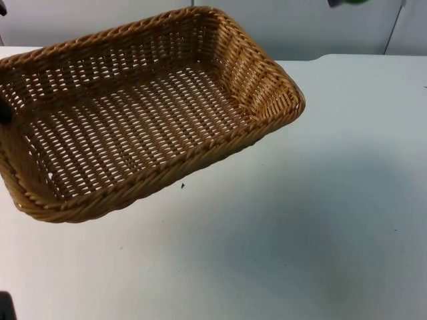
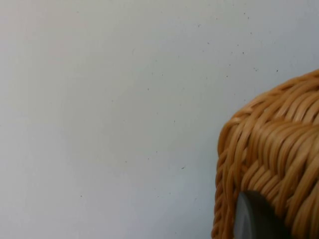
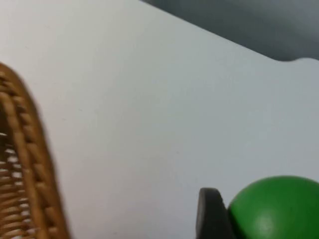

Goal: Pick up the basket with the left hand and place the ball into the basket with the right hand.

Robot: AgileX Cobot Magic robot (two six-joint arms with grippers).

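Observation:
The woven wicker basket (image 1: 133,113) hangs tilted above the white table, and nothing lies inside it. My left gripper (image 1: 3,110) is shut on its left rim; in the left wrist view a black fingertip (image 2: 254,219) presses against the basket's wall (image 2: 279,159). High at the far right, my right gripper (image 1: 335,3) is shut on the green ball (image 1: 351,2), well apart from the basket. In the right wrist view the ball (image 3: 279,209) sits against a black fingertip (image 3: 212,214), with the basket's rim (image 3: 30,164) off to one side.
The white table (image 1: 300,220) spreads out under and to the right of the basket, ending at the grey partition wall (image 1: 320,27). A small black object (image 1: 5,307) sits at the near left corner.

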